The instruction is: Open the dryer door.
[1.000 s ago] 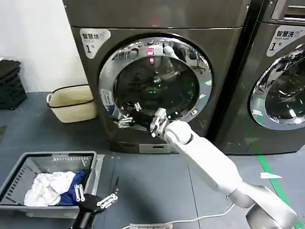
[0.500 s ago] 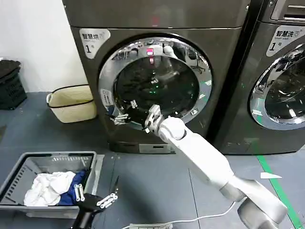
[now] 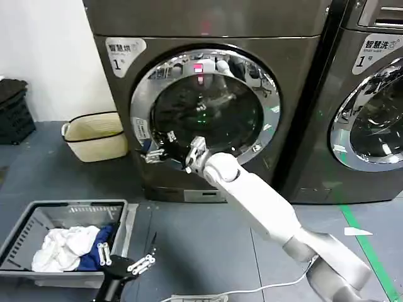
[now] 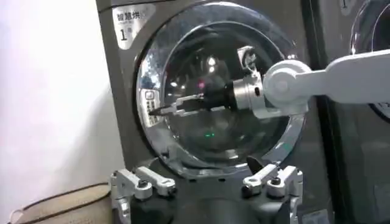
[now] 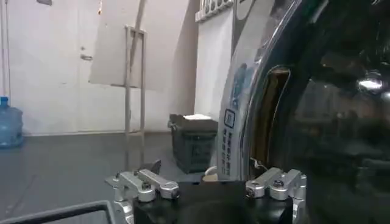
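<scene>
The dryer door (image 3: 208, 113) is a round dark glass window in a chrome ring, and it looks closed against the dark grey machine. My right arm reaches across the glass. My right gripper (image 3: 158, 149) is open at the left part of the ring, beside the small label there. In the left wrist view the right gripper (image 4: 163, 109) points at that same edge. The right wrist view has the chrome ring (image 5: 244, 103) and a narrow recess (image 5: 268, 115) just beyond my open right gripper (image 5: 210, 184). My left gripper (image 3: 127, 259) is open low over the floor and holds nothing.
A grey laundry basket (image 3: 25, 229) with white and blue clothes sits on the floor at the lower left. A cream basket (image 3: 94, 135) stands left of the dryer, and a black crate (image 3: 12, 110) farther left. A second machine (image 3: 371, 113) adjoins on the right.
My right gripper has slid left across the door glass to the ring's left edge. The left arm has not moved.
</scene>
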Action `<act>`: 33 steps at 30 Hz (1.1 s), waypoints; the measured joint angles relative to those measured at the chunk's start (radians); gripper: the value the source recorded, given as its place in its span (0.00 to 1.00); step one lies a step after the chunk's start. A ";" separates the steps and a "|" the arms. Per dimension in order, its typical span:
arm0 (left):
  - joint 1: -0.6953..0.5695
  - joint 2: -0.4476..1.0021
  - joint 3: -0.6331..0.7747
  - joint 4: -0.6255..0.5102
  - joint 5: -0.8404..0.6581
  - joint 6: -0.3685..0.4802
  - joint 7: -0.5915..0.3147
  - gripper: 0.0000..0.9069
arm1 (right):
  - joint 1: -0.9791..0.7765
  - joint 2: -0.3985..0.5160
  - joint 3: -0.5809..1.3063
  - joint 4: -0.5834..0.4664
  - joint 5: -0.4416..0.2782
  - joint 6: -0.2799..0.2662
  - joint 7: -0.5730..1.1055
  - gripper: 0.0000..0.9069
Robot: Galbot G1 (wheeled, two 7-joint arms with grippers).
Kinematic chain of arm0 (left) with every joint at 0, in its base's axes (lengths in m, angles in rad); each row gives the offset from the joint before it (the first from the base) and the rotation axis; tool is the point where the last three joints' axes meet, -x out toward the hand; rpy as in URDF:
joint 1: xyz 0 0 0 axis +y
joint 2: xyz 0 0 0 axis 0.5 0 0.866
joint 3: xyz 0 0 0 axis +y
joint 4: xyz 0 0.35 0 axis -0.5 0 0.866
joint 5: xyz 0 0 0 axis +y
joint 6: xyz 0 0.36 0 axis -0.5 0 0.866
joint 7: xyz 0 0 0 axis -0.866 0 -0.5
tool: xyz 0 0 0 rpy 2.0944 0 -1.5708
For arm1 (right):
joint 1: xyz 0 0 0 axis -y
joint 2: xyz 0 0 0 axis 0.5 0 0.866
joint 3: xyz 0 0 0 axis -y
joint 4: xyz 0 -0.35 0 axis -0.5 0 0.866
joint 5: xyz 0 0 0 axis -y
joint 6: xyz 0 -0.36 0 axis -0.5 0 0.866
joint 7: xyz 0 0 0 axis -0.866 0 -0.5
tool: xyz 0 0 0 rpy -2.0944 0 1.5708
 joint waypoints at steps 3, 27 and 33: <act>0.000 0.000 -0.001 0.000 0.000 0.000 0.000 1.00 | 0.005 0.004 0.000 -0.012 -0.002 0.004 -0.003 1.00; 0.003 0.001 -0.007 -0.004 -0.002 -0.001 0.000 1.00 | 0.052 0.032 -0.014 -0.100 -0.005 0.024 -0.125 1.00; -0.001 0.003 -0.013 -0.004 -0.008 0.002 0.000 1.00 | 0.053 0.021 -0.019 -0.090 -0.003 0.032 -0.172 1.00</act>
